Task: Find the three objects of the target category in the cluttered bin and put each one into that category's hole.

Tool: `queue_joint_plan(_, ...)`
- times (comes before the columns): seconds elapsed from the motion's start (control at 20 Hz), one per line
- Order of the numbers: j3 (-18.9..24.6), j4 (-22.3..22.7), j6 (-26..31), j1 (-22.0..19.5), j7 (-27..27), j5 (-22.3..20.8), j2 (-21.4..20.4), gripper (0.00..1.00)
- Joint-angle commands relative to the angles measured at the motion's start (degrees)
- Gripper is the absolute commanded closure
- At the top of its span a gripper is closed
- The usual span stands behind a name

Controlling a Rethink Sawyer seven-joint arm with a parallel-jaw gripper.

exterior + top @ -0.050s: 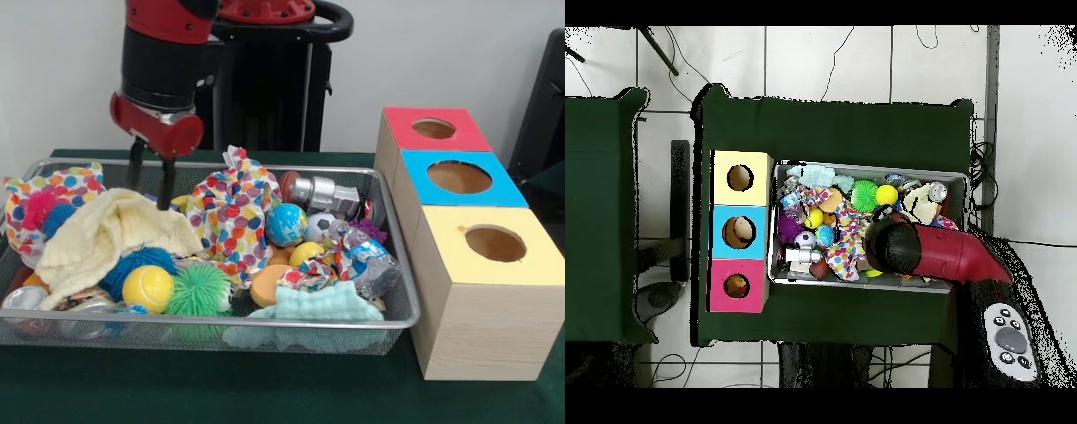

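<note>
Bin (402, 311) on counter (265, 393), still full of clutter: balls, cloths, wrappers. Gripper (151, 184) at 10 o'clock of bin, fingers spread, holding nothing, tips at yellow cloth (106, 234). Overhead shows contents in blue box (717, 231) hole; count unclear. Sorting mostly outstanding.

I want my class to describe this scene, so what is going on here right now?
A red and black robot arm reaches down into a wire bin crammed with balls, cloths and wrappers. Its gripper stands open over the yellow cloth, holding nothing. Beside the bin stand three boxes with holes on top: red box, blue box and yellow box.
</note>
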Motion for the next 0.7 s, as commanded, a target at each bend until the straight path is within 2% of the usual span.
queue_joint_plan(0.05, 1.3, -2.3, 10.9, 0.7, 5.7, 5.6, -1.6, 0.00)
queue_joint_plan(0.3, 0.1, -4.5, 13.6, 2.1, 6.6, 8.0, -2.0, 0.00)
queue_joint_plan(0.5, -3.3, -4.9, 12.8, 4.6, 12.0, 9.7, -1.0, 0.00)
queue_joint_plan(0.6, -5.6, -5.4, 11.8, 5.7, 15.0, 11.0, 0.5, 0.00)
queue_joint_plan(0.7, -6.6, -3.9, 9.2, 6.2, 18.1, 13.5, 2.9, 0.00)
